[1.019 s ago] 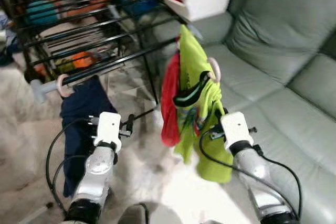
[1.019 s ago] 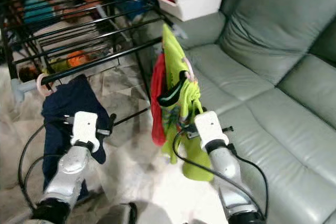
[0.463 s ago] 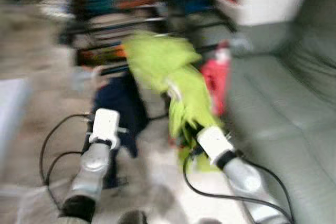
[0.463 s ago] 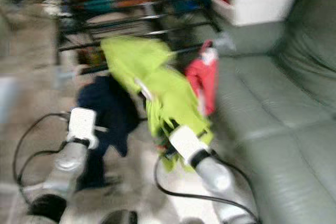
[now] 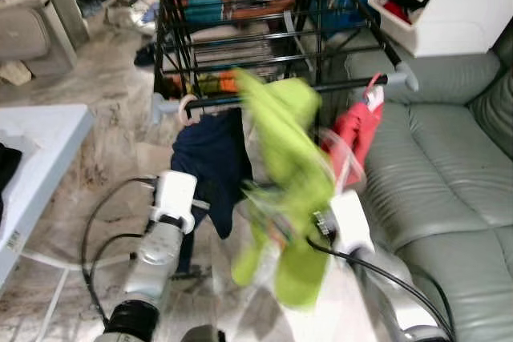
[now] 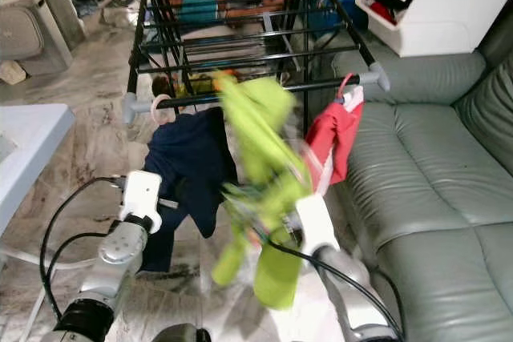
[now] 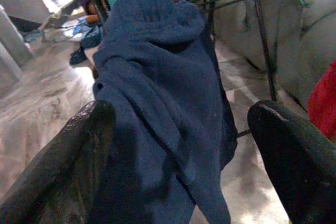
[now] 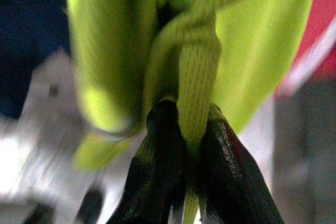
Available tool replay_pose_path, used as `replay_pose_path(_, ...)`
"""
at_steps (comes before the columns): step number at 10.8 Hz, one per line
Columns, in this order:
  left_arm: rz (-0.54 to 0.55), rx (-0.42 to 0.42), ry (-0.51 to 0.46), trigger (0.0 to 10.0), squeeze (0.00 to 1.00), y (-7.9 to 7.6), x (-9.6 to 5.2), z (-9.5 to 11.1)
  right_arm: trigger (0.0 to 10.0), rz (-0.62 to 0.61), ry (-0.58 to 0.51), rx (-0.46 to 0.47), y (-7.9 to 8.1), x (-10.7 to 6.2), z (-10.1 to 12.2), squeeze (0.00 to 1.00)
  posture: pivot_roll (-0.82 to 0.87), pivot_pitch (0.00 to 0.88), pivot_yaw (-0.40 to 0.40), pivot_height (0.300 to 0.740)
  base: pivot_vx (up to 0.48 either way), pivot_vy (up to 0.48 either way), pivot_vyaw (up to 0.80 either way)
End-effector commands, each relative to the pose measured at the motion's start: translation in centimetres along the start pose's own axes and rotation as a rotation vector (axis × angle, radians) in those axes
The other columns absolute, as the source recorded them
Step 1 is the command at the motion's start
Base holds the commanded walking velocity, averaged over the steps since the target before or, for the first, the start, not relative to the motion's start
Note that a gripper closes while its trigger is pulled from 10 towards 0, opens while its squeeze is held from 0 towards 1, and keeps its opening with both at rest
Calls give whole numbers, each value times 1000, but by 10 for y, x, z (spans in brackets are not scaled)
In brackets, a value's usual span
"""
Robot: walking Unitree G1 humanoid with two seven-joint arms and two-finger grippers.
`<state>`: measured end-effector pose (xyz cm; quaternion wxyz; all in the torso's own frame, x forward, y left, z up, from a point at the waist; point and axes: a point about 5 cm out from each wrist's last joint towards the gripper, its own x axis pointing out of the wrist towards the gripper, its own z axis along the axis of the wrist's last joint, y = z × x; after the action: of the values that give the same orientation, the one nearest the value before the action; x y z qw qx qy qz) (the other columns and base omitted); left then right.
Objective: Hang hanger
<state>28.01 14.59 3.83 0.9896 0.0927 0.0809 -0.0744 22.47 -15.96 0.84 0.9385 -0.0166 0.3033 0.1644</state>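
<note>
My right gripper (image 8: 189, 116) is shut on a fold of a lime green garment (image 5: 284, 174), which swings blurred in front of the black drying rack (image 5: 264, 38). A pale hanger loop (image 5: 343, 154) blurs at the garment's right side. The lime garment hangs between a navy garment (image 5: 204, 158) on a pink hanger (image 5: 187, 108) and a red garment (image 5: 357, 130), both hooked on the rack's front bar (image 5: 337, 86). My left gripper (image 7: 181, 114) is open, low and just in front of the navy garment, holding nothing.
A grey-green sofa (image 5: 457, 158) fills the right side, with a white storage box (image 5: 449, 6) beyond it. The corner of a white table (image 5: 40, 142) stands at the left. Folded clothes lie under the rack on the marble floor (image 5: 104, 86).
The camera has swung and pulled back. My right gripper has carried the lime garment from the right of the red one to its left, and it still swings. The left arm has barely moved.
</note>
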Motion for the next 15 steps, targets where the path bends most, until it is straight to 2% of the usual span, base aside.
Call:
replay_pose_path(1, 10, 13, -1, 10000, 0, 7, 1, 2, 10000, 43, 23, 32, 5, 0, 0, 0, -87, 0, 45, 740, 0, 0, 0)
replay_pose_path(3, -12, 17, 4, 10000, 0, 5, 2, 2, 10000, 156, 78, 75, 20, -2, 2, 0, -88, 0, 47, 740, 0, 0, 0)
replay_pose_path(4, -28, 20, 7, 10000, 0, 2, 3, 2, 10000, 78, 65, 54, 14, 0, 8, 0, -87, 0, 47, 740, 0, 0, 0)
replay_pose_path(5, -30, 21, 8, 10000, 0, 2, 3, 2, 10000, -9, -4, 35, 4, 3, 20, 0, -87, 0, 48, 740, 0, 0, 0)
replay_pose_path(6, -24, 10, 10, 10000, 0, 4, 4, 2, 10000, -117, -71, 57, -9, 7, 35, 0, -90, 0, 51, 740, 0, 0, 0)
replay_pose_path(7, -27, -7, -22, 10000, 0, 9, 5, 6, 10000, -207, -117, 23, -18, 11, 50, 0, -89, 0, 50, 740, 0, 0, 0)
replay_pose_path(9, -3, -52, -27, 10000, 0, 21, 7, 9, 10000, -218, -176, -83, -14, 17, 63, 0, -81, 0, 47, 740, 0, 0, 0)
replay_pose_path(11, -3, -66, -36, 10000, 0, 24, 5, 9, 10000, -237, -128, -123, -12, 22, 55, 0, -75, 0, 44, 740, 129, 127, 0)
replay_pose_path(13, -21, -68, -38, 10000, 0, 20, 4, 8, 10000, -290, -96, -107, -17, 25, 48, 0, -75, 0, 43, 740, 287, 261, 0)
replay_pose_path(15, -37, -72, -39, 10000, 0, 17, 3, 8, 10000, -360, -144, -95, -27, 24, 59, 0, -75, 0, 41, 740, 302, 261, 0)
